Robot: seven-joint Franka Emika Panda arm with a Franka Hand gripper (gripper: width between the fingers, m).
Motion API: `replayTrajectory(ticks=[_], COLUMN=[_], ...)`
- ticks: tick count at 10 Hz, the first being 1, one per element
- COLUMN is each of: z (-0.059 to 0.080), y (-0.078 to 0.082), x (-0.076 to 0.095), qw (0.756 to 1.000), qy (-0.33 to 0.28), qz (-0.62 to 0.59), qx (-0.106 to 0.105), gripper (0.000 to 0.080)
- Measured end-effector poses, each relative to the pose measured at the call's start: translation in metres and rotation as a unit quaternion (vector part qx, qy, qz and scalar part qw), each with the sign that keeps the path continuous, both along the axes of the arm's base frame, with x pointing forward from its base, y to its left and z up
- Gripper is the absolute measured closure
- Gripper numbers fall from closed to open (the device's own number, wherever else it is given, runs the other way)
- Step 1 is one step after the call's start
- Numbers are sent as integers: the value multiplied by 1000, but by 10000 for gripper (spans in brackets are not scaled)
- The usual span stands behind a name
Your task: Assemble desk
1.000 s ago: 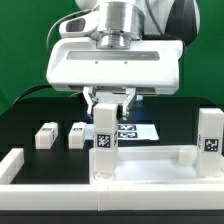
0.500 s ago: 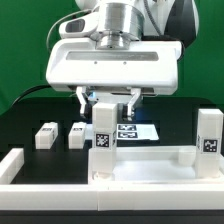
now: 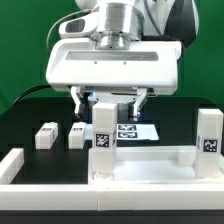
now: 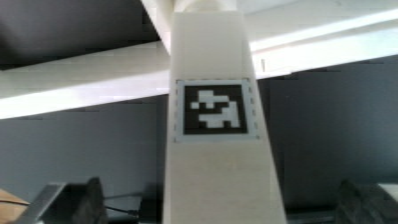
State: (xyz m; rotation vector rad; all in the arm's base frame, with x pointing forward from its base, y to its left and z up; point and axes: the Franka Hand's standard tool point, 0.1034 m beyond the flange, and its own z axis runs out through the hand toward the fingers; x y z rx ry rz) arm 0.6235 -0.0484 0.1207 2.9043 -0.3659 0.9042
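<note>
Gripper (image 3: 111, 101): jaws are spread wide; nothing is gripped.
Upright leg (image 3: 103, 137): positioned between the fingers, clear of both.
Tabletop panel (image 3: 150, 160): located below the gripper; the leg is stood on it.

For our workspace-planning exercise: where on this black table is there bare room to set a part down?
Bare table lies between the marker board and the upright leg at the exterior view's right, and between the two loose legs and the white border bar. Crowded: around the other upright leg, flanked by the open claw.
</note>
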Motion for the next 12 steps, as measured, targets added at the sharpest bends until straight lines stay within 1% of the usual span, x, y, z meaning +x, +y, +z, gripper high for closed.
replayTrajectory(ticks=[2,3,4,5,6,7,8,9,10,12], z=[0,2,6,8,1,-5,-4,-3,2,2], y=[0,2,1,-3,-4,-4,-6,-4,-2,-4], x=[0,1,3,8,6,3,3,1,4,6], qw=[1000,1000,999,999,997,991,986,974,964,941], qy=[0,16,46,46,73,120,154,209,246,313], qz=[0,0,-2,-5,-7,-8,-12,-13,-14,-12], qx=[0,9,25,26,34,50,64,87,103,124], gripper=[151,151,151,151,151,151,151,151,151,151])
